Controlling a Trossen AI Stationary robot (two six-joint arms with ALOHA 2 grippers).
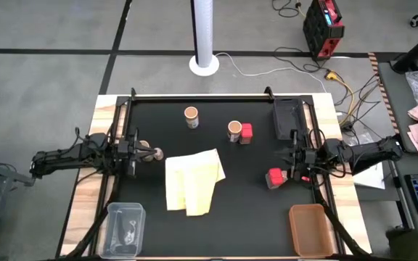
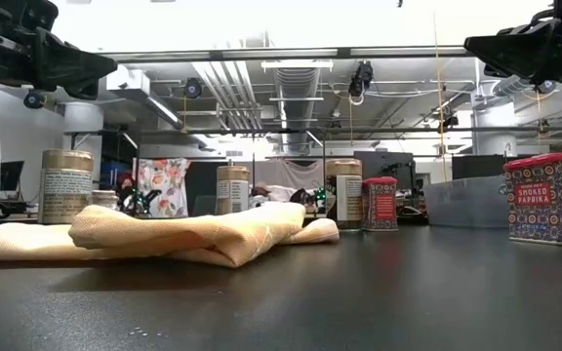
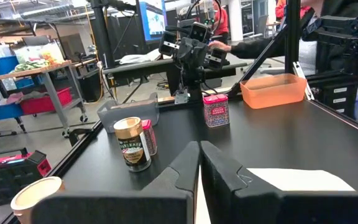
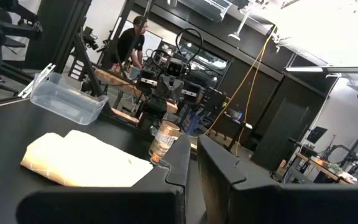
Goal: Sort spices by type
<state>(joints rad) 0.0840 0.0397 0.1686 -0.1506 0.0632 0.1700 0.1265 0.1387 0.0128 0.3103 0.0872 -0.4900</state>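
Left gripper and right gripper closed, empty, at opposite table edges, red tin beside right gripper, tan-lidded jars toward the back, folded yellow cloth in front.

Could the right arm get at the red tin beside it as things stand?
Probably yes. The red tin stands just beside the right end effector on open mat, nothing between them. The end effector is shut and would need to open first.

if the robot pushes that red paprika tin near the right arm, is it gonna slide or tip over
The red paprika tin looks squat and flat-sided, standing upright on the smooth black table, so a low push would probably slide it, not tip it. It cannot roll. A push near its lid might rock it. It seems light for its size, though how full it is cannot be seen.
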